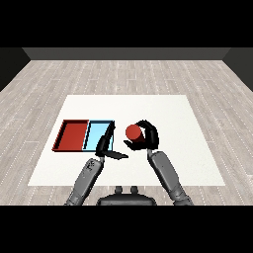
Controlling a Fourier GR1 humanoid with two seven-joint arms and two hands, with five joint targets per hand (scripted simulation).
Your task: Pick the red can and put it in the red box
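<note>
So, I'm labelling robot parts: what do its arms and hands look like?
Two grey, rounded forearms, each ending in a black robot hand with fingers and a thumb: the left robot hand, the right robot hand. No cables or sleeves are visible.

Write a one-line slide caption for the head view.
Right hand curled round the red can, right of the light blue tray and red tray; left hand open by the blue one.

Bare test room, white table (197, 148) on pale wood-plank floor (123, 74), dark walls (123, 52)
</note>
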